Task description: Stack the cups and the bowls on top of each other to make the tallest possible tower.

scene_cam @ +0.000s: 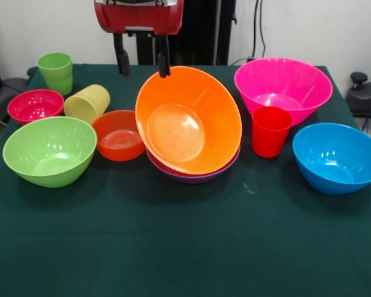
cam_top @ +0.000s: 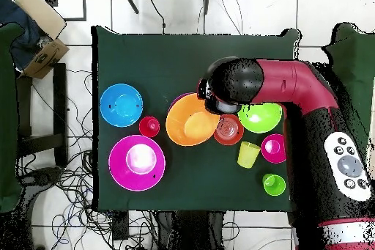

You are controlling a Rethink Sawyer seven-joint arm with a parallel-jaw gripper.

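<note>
Nearest us in the front view sits the blue bowl, upright on the green tablecloth (scene_cam: 185,247), with the lime-green bowl almost as close on the other side.

The pincer (scene_cam: 143,62) hangs over the middle of the table with its 2 black fingers (scene_cam: 122,60) spread; 1 finger shows by the upper rim of the orange bowl (scene_cam: 188,120), the other hangs in open air to one side. That finger does not pinch the rim, though we cannot tell whether it touches it, so we judge the pincer open and holding nothing.

The orange bowl is tipped steeply toward us, resting in the purple bowl (scene_cam: 195,176), of which only the front rim shows. These 2 are all there is of the tower.

Outward from there: the small red-orange bowl (scene_cam: 118,135) just beside the orange one, the red cup (scene_cam: 271,131) on the other side, the pink bowl (scene_cam: 283,86) behind it. Farther off lie the pale yellow cup (scene_cam: 86,103) on its side, the small magenta bowl (scene_cam: 35,105) and the green cup (scene_cam: 55,71).

To do this step well, we want the orange bowl level inside the purple one before release: lower the raised rim gently, let it settle flat, then lift straight up so the finger does not drag it askew.
</note>
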